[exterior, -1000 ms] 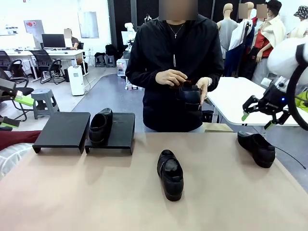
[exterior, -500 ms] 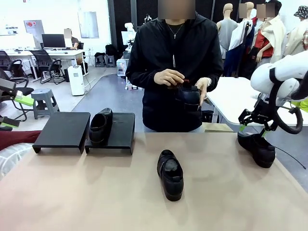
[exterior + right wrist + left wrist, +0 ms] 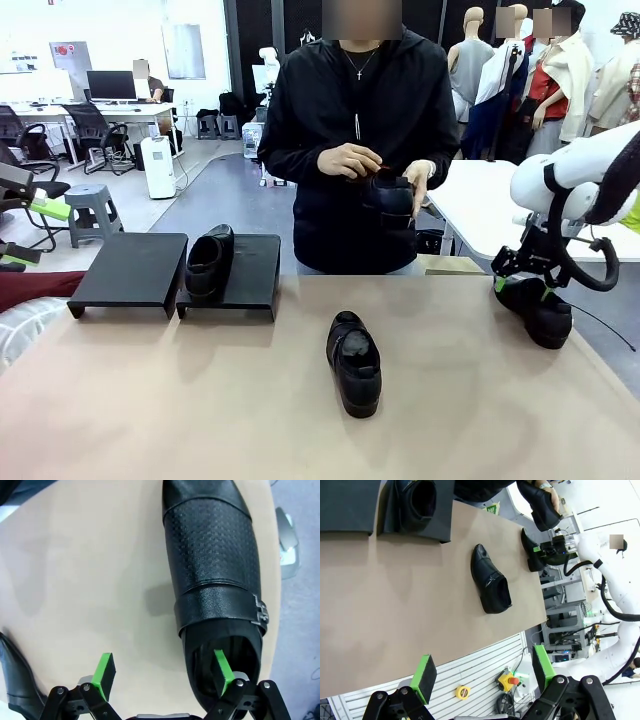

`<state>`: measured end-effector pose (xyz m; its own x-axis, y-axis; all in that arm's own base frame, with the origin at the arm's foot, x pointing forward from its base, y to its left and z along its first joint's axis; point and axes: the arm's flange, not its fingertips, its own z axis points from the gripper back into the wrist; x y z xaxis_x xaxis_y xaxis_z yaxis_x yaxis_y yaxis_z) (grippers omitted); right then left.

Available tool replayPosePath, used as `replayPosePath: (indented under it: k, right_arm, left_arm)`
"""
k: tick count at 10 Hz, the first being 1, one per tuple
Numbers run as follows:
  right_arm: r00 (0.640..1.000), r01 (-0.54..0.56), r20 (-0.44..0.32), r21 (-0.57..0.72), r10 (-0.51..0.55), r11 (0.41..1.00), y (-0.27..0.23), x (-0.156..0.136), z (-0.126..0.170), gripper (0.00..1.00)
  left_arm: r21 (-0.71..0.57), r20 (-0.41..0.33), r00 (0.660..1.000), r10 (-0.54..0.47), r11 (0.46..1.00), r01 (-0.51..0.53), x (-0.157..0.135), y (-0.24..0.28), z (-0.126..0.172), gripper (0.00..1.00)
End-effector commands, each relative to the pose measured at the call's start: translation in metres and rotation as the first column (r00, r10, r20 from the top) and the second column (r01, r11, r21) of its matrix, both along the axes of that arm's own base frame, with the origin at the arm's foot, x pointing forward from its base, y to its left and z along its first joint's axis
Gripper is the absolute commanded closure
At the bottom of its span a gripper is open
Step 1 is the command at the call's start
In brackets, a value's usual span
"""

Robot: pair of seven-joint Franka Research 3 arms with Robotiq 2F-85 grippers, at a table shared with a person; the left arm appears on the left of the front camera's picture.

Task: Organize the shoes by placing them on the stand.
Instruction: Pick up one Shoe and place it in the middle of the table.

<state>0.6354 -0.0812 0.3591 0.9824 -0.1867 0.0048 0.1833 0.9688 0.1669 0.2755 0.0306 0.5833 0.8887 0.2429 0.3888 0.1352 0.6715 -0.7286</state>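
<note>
Shoes and open grippers
Nearest, the left gripper (image 3: 483, 672) has its fingers spread, holding nothing. A loose shoe (image 3: 354, 364) lies right of the stand (image 3: 255, 265), closer in. Far right, the right gripper (image 3: 162, 672) is spread over the opening of the edge shoe (image 3: 215, 570). A third shoe (image 3: 208, 262) sits on the stand; behind, a person (image 3: 350, 100) holds the last shoe (image 3: 393, 197).

The front view looks from the robot's side across the table (image 3: 200, 420) at the person (image 3: 350, 130) on the far side, taking in most of the tabletop. The left wrist view looks down from well off the table, rolled slantwise. It shares with the front view the stand (image 3: 350, 505), the middle shoe (image 3: 490, 580) and the distant right arm (image 3: 585, 542). The right wrist view hangs close over the right-edge shoe (image 3: 212, 565), which appears small in the front view.
</note>
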Motion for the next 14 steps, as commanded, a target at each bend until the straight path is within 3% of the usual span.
replayPosePath:
  k: [1, 2, 3, 4, 14]
  right_arm:
    - [0.999, -0.005, -0.040, -0.039, 0.003, 0.999, -0.001, 0.010, -0.001, 0.00]
    - [0.999, -0.002, -0.051, -0.038, 0.000, 0.999, 0.000, 0.010, -0.001, 0.00]
    - [0.998, 0.017, -0.065, -0.095, -0.024, 0.995, 0.000, 0.011, -0.003, 0.45]
    - [0.998, 0.005, -0.065, -0.107, -0.012, 0.994, 0.002, 0.010, -0.005, 1.00]
    - [0.999, 0.045, -0.014, -0.074, -0.046, 0.996, -0.007, 0.007, 0.007, 1.00]
  left_arm:
    - [-0.020, 0.022, 1.000, -0.020, 1.000, 0.021, 0.001, 0.001, -0.001, 0.00]
    - [-0.020, 0.022, 1.000, -0.020, 1.000, 0.021, 0.001, 0.001, -0.001, 0.00]
    - [-0.020, 0.022, 1.000, -0.020, 1.000, 0.021, 0.001, 0.001, -0.001, 0.00]
    - [-0.020, 0.022, 1.000, -0.020, 1.000, 0.021, 0.001, 0.001, -0.001, 0.00]
    - [-0.020, 0.022, 1.000, -0.020, 1.000, 0.021, 0.001, 0.001, -0.001, 0.00]
